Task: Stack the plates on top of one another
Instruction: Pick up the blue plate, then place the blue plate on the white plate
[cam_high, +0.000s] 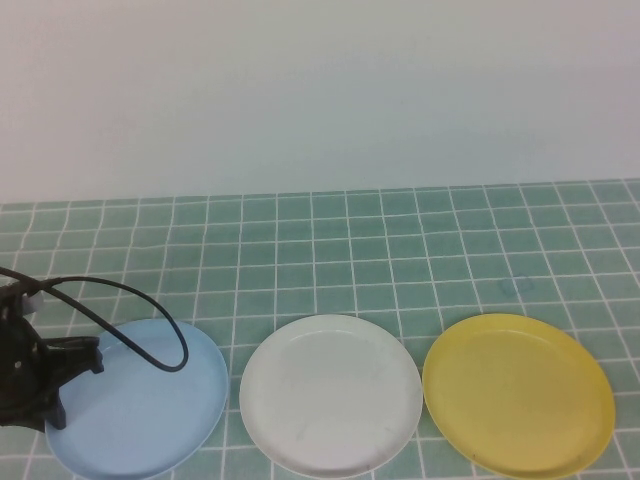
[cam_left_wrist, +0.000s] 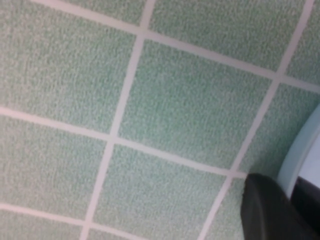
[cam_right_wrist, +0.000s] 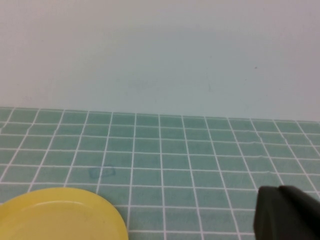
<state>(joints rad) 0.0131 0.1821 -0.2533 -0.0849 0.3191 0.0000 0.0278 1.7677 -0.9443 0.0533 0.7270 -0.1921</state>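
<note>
The left gripper sits at the outer left edge of the blue plate. The plate spreads away from it toward the middle of the table, and past that plate lie the white plate and then the yellow plate, all in one row and none on top of another yet. The plates are round, so they have no long side. The left arm is much nearer to the blue plate than the right arm is.

The left gripper is squeezed tight. In the left wrist view one dark finger rests right at the blue plate's rim, so I think it is pinching that rim, ready to lift.

The right gripper is closed too, with nothing in it. It waits well higher up than the yellow plate, not touching it.
</note>
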